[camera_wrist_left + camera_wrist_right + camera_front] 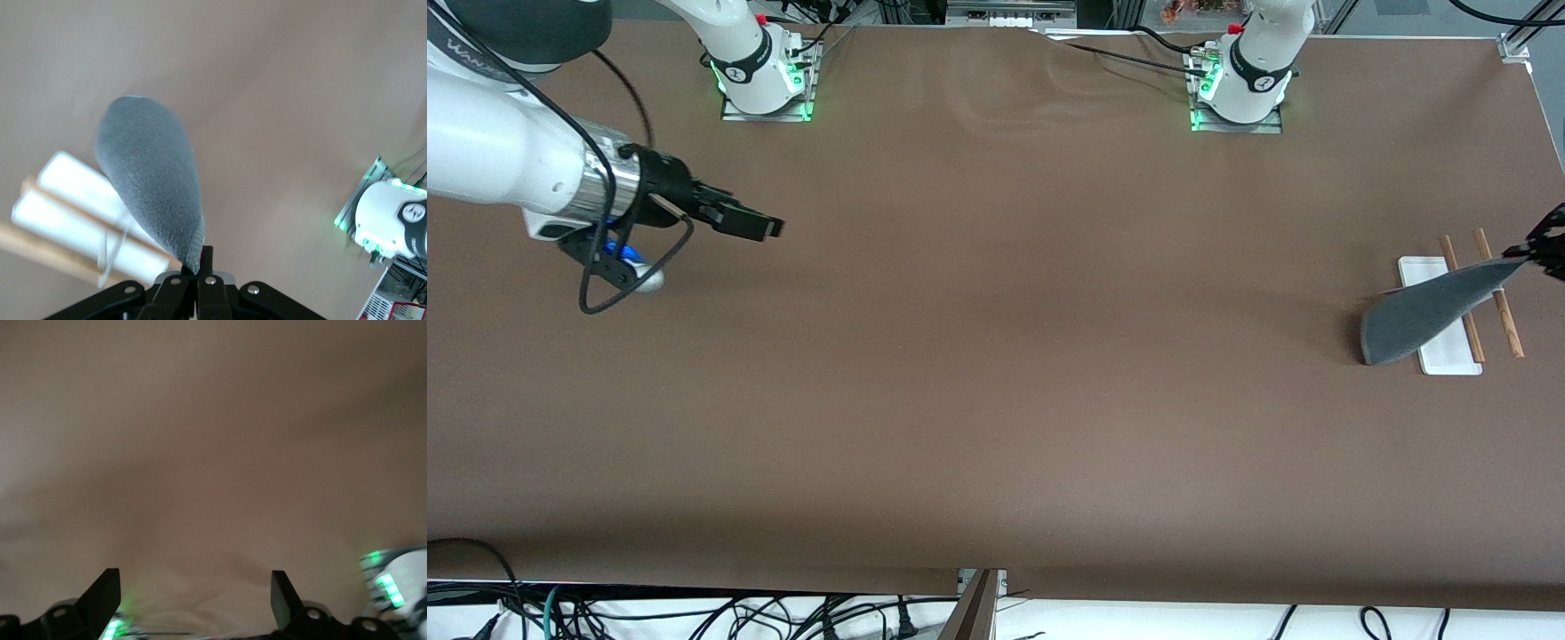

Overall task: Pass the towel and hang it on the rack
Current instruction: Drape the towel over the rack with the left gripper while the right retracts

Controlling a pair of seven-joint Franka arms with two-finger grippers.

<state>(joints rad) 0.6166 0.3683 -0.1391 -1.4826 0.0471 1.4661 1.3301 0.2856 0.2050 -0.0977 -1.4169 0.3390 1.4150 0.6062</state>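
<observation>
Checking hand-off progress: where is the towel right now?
The towel hangs from the left gripper, in the air above the rack at the left arm's end of the table.

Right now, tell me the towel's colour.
Dark grey, with a lighter stitched edge; the towel shows best in the left wrist view.

Dark grey towel [1432,308] hanging stretched above rack [1449,347], white base, 2 wooden dowels

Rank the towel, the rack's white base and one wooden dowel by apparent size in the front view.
1. towel, held above the rack by the left gripper, so slightly flattered.
2. white base, partly covered.
3. dowel, thinnest.
</observation>
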